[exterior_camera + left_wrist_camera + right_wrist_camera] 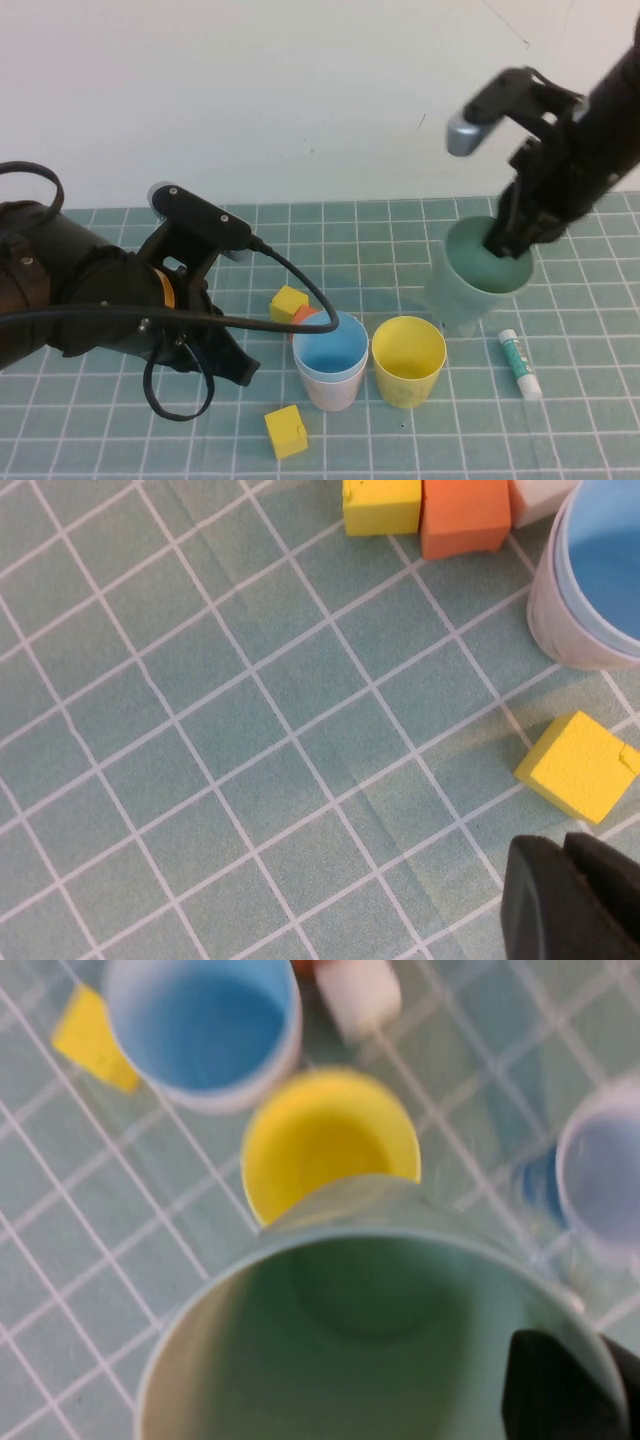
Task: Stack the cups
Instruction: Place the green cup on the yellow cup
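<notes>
At about eight o'clock on the mat (90,420) you have the left gripper (232,365), high over the grid, its dark fingers pressed together on nothing; the nearest yellow cube (286,431) lies just beside it at its five o'clock. A second yellow cube (288,301) and an orange block (304,314) sit close behind the light blue cup (331,347), which stands nested inside the pink cup (330,388), at about six o'clock on the mat. Touching or nearly touching that pair, at its three o'clock, the yellow cup (408,360) stands upright and open. Beyond it, at about three o'clock on the mat, your right gripper (505,245) holds the pale green cup (478,275) lifted and tilted, one finger inside the mouth and the rim pinched; the cup hangs straight below the pincer, up and to the two o'clock side of the yellow cup. A white glue stick (520,364) lies flat at the green cup's five o'clock. The right wrist view also shows a narrow dark blue cup (598,1180) with a white inside, near the yellow one.
</notes>
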`<state>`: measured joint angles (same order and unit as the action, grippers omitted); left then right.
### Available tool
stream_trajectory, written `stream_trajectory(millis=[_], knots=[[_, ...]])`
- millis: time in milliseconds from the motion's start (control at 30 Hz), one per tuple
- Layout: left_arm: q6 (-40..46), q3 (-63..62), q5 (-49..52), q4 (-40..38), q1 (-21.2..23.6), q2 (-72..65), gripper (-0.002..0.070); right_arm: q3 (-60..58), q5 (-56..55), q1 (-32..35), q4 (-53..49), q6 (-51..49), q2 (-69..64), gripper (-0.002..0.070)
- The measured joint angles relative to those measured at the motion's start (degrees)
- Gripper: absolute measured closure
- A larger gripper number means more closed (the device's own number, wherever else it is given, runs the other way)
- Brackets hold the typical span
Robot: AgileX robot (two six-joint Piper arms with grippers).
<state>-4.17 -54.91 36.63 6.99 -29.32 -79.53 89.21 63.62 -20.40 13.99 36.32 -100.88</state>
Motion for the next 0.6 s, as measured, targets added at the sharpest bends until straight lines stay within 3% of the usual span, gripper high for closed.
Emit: stream_trajectory(millis=[167, 433, 600], knots=[[-0.2, 0.0, 0.0, 0.0, 0.0, 0.0, 0.0676, 4.8, 0.1, -4.4, -0.7, -0.4, -4.4, 0.066], [-0.5, 0.0, 0.0, 0.0, 0.0, 0.0, 0.0676, 5.5, 0.4, -5.4, -5.3, -5.6, -13.1, 0.0658], [-0.5, 0.0, 0.0, 0.0, 0.0, 0.0, 0.0676, 5.6, -1.6, -5.4, -4.9, -6.0, -13.7, 0.0565]])
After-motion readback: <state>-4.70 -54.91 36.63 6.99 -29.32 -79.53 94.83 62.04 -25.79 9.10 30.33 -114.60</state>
